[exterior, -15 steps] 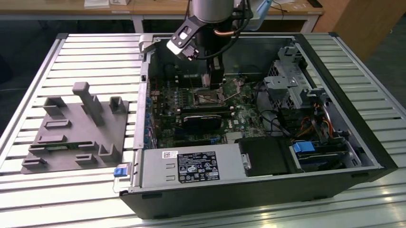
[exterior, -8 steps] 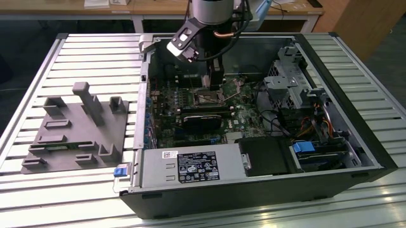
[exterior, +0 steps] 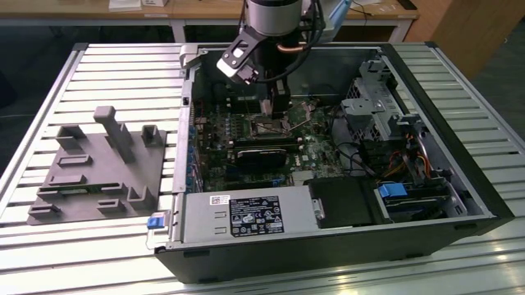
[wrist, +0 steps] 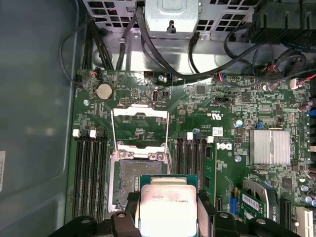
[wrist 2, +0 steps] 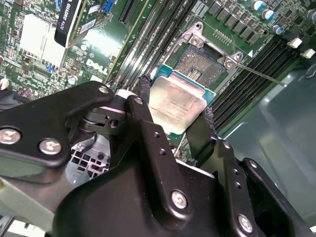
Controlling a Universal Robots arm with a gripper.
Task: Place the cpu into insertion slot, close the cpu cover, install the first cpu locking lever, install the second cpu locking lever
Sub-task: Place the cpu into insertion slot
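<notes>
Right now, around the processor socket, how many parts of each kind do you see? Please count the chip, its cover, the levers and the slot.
cpu, held in the gripper: 1
cpu cover, raised open: 1
locking levers, released: 2
insertion slot, empty: 1
Total: 5

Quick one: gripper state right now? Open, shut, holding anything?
The gripper: shut on the cpu, which is pinched between its two fingers close to the empty socket.
</notes>
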